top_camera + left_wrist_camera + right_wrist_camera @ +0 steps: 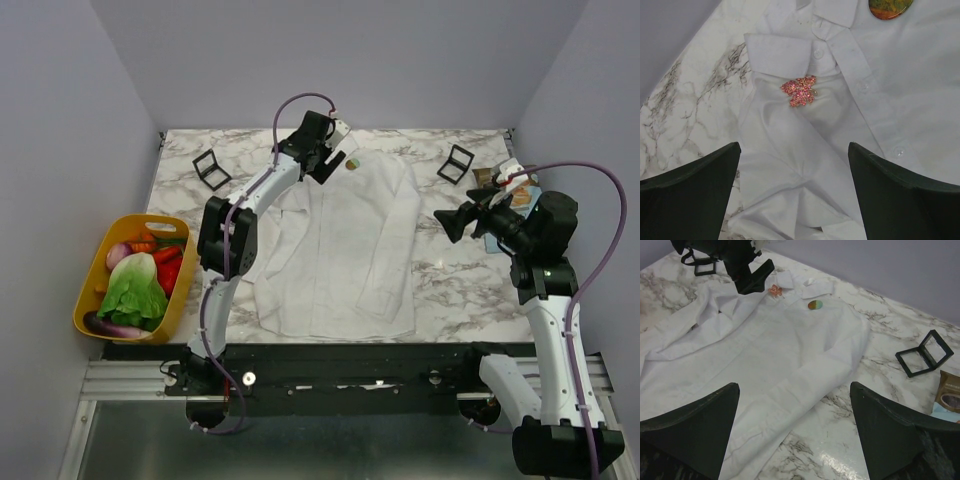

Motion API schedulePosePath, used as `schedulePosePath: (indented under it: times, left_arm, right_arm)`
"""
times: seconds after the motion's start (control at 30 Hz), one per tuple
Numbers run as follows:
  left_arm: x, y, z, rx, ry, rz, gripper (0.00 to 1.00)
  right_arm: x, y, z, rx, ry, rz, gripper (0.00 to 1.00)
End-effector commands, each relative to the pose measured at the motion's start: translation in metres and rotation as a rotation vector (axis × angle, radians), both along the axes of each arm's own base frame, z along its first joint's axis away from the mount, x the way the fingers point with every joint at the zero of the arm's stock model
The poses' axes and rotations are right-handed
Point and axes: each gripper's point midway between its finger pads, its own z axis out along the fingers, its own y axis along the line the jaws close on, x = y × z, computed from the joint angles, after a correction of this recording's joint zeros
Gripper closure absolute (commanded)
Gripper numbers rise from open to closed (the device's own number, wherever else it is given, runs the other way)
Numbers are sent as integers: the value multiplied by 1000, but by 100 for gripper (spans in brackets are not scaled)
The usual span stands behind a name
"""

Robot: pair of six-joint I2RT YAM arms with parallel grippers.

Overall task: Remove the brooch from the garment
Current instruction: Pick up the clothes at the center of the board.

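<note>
The white shirt [335, 245] lies flat on the marble table, collar at the far side. The brooch [352, 164], a small round green and orange-red pin, sits on the chest just right of the collar. It shows at the top edge of the left wrist view [890, 7] and in the right wrist view [815, 304]. My left gripper [329, 162] hovers open and empty over the collar, just left of the brooch; in its own view [795, 170] a pink glittery pin lies on the fabric ahead of its jaws. My right gripper [452, 222] is open and empty above the marble right of the shirt.
A pink glittery pin [799, 91] sits on the shirt below the collar, also in the right wrist view [775, 290]. Open black palettes stand at the far left [211, 168] and far right [456, 162]. A yellow basket [92, 295] of vegetables stands left of the table. Small packets [505, 182] lie at the right edge.
</note>
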Motion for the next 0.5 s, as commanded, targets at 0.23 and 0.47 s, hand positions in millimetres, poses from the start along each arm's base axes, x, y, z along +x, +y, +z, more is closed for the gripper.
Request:
schedulePosePath:
  times: [0.23, 0.47]
  left_arm:
    - [16, -6, -41, 67, 71, -9, 5]
    - [13, -7, -70, 83, 132, -15, 13]
  right_arm:
    - [3, -5, -7, -27, 0, -29, 0]
    - [4, -6, -9, -33, 3, -31, 0]
